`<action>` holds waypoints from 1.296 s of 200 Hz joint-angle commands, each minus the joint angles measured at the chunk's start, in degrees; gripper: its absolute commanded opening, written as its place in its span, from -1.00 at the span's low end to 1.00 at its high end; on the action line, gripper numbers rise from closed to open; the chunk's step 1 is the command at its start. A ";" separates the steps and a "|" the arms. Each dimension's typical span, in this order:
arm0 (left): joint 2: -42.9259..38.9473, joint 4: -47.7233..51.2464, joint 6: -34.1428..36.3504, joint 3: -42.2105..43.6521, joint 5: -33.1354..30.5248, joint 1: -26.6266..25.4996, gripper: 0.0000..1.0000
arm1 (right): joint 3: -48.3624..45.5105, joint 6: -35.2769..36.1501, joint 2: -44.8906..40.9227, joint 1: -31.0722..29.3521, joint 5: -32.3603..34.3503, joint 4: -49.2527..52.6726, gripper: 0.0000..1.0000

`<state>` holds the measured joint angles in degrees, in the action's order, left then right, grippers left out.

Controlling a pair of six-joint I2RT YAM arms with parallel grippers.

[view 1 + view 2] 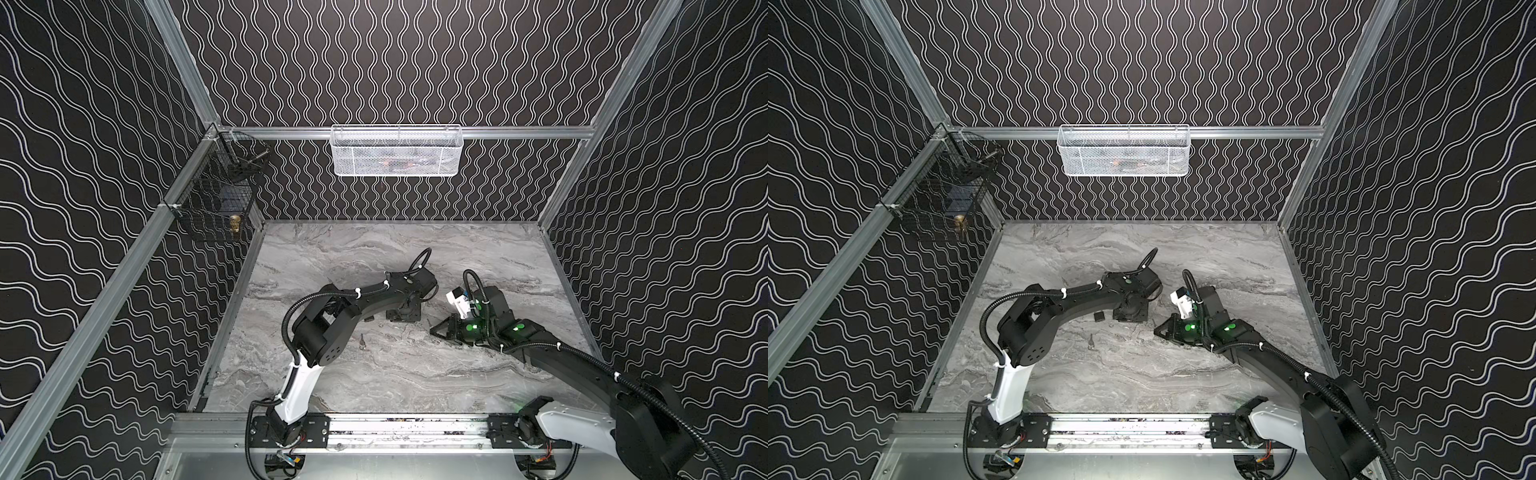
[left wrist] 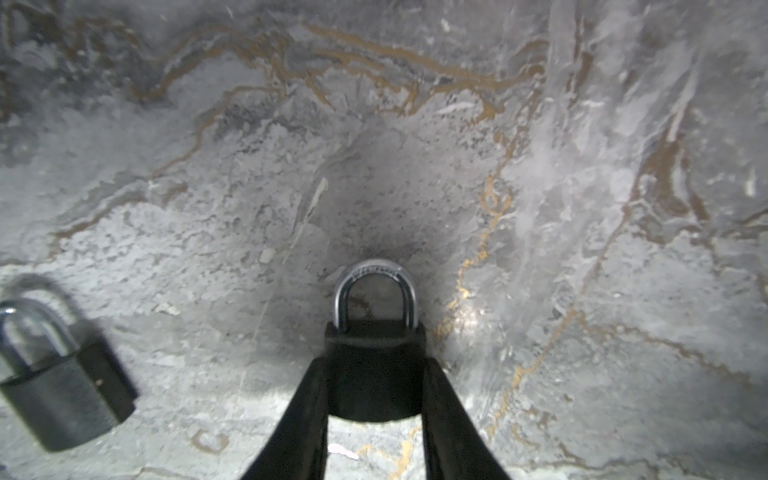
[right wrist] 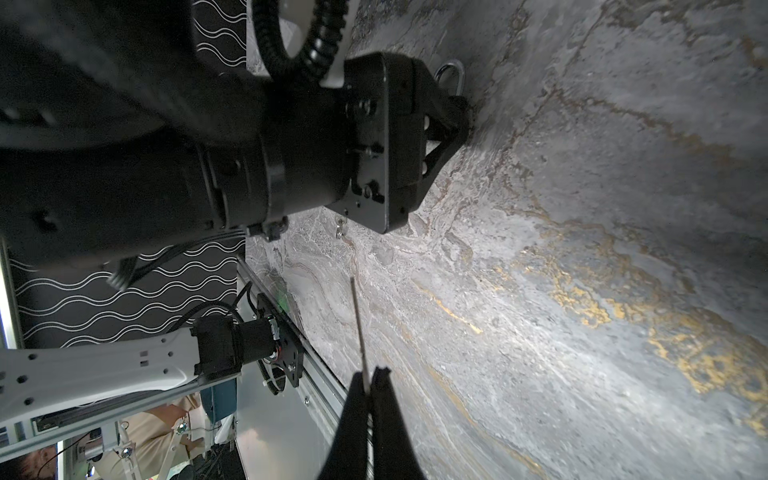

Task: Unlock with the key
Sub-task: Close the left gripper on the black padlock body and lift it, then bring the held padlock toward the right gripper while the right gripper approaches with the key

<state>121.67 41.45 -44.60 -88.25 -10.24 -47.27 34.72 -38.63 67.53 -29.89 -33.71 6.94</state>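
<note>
In the left wrist view a black padlock (image 2: 374, 374) with a silver shackle (image 2: 376, 286) lies on the marble table. My left gripper (image 2: 375, 362) has its fingers pressed against both sides of the lock's body. In both top views that gripper (image 1: 402, 319) (image 1: 1128, 318) points down at the table's middle and hides the lock. My right gripper (image 3: 371, 374) is shut on a key (image 3: 357, 320), seen edge-on as a thin blade sticking out past the fingertips. It hovers low, just right of the left gripper (image 1: 434, 330) (image 1: 1156, 330).
A second black padlock (image 2: 62, 386) (image 1: 1099, 316) lies beside the left gripper. Another small key (image 1: 363, 342) (image 3: 340, 226) rests on the table near the left arm's elbow. A white mesh basket (image 1: 395, 151) hangs on the back rail, a black wire basket (image 1: 216, 199) at the left.
</note>
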 commanded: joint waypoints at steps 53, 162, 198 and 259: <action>-1.98 1.92 -0.89 0.61 0.92 0.05 -0.68 | 1.82 1.63 0.54 0.18 -0.64 1.20 -1.00; -14.80 -2.27 -9.31 8.35 -1.57 0.06 -0.93 | 2.82 0.69 0.01 -0.06 0.67 6.48 -1.00; -21.87 -5.97 -15.67 12.57 -2.81 0.07 -0.94 | -0.08 -7.24 -1.22 -3.12 3.22 -0.11 -1.00; -28.68 -6.90 -21.68 15.63 -4.86 -0.02 -1.00 | -0.91 -16.37 4.36 -13.00 11.06 -17.83 -1.00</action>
<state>94.87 35.92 -62.63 -73.25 -12.91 -47.31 33.41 -50.22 69.10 -40.49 -27.20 0.01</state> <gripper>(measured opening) 0.337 0.056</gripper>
